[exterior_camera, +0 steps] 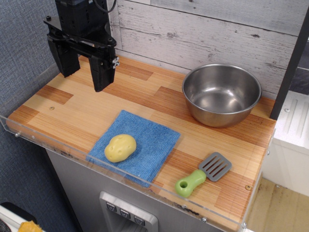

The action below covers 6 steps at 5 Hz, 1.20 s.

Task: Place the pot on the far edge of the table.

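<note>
Steel pot [221, 94] is seen upright at the back right of the wooden table [72, 116], near the wall. Well apart, at the back left, the black gripper [83, 69] is held above the wood, fingers spread wide, nothing gripped.

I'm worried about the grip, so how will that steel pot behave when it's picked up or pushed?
The pot looks thin-walled and empty, so probably light. Its shiny, handleless rim may slip in the pincer. Pushed, its rounded base would likely slide on the smooth table, perhaps rocking.
</note>
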Motion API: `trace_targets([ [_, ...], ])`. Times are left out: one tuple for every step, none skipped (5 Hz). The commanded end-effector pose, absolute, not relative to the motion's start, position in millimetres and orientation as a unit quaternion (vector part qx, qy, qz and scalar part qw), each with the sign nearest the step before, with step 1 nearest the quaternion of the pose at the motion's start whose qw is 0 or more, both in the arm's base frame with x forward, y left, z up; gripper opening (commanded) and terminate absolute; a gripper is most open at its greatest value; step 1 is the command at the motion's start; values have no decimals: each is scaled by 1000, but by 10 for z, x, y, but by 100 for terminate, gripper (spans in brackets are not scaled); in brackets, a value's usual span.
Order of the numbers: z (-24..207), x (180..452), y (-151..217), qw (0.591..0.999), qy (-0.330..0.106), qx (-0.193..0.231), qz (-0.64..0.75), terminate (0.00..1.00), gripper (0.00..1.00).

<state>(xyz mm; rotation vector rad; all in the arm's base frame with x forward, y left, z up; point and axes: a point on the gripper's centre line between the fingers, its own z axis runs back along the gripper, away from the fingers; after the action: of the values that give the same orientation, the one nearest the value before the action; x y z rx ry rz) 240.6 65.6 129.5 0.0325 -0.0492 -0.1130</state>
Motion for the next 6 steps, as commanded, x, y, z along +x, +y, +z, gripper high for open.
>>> trace_targets([
  [1295,2406,656,998,-25,16,-56,0,100],
  [1232,2701,511,997,-25,2,-76,0,100],
  [1228,2943,408,996,-37,-21,-73,0,100],
  [1204,3076,373,996,-62,-45,-52,0,100],
  [1085,3211,287,997,-54,-40,-36,0,100],
  [1024,3285,154,997,-79,-23,-12,0,100],
])
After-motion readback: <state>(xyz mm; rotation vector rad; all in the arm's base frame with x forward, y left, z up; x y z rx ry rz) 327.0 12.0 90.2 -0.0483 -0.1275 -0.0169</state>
